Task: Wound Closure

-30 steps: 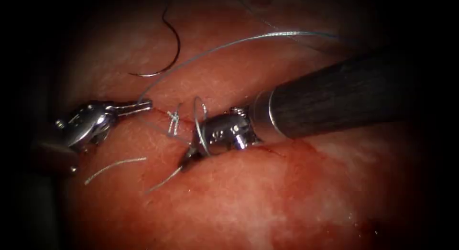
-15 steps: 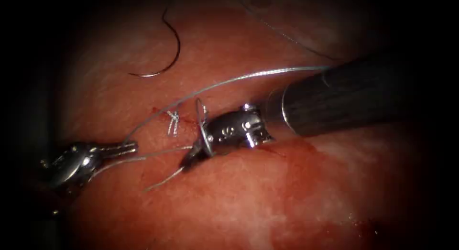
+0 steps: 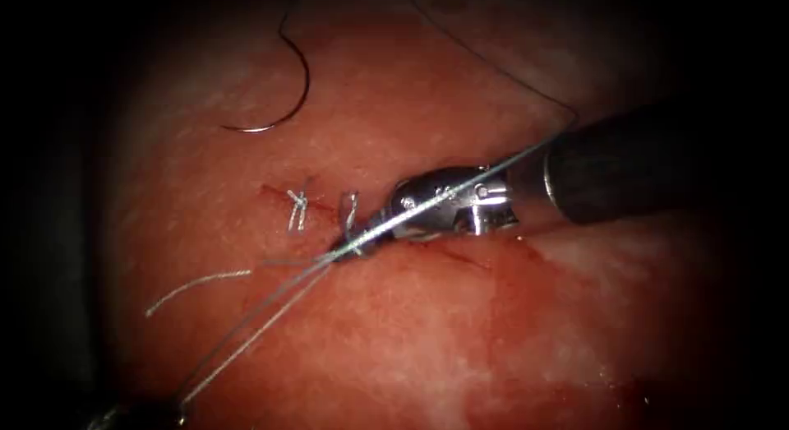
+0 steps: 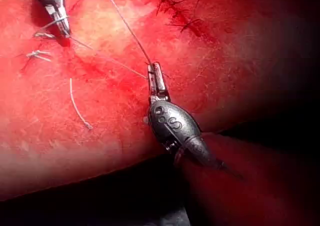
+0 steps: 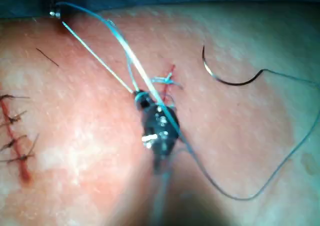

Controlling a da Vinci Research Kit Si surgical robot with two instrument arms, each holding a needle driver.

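Observation:
The curved needle lies free on the tissue, above the cut, not held and not in the tissue. My right gripper rests at the cut beside a tied stitch, jaws shut on the thread. A taut strand runs from the lower left over this tool toward the upper right. My left gripper sits at the lower left edge, shut on the thread. The right tool's tip is also in the left wrist view.
A loose cut piece of thread lies on the tissue left of the cut. Slack thread from the needle arcs across the top right. Older dark stitches close another cut. Red fluid stains the tissue around the right tool.
My left tool has moved down and left to the picture's edge, pulling the thread taut. The right tool has drawn back to the right. The loop around its jaws has closed toward the stitch.

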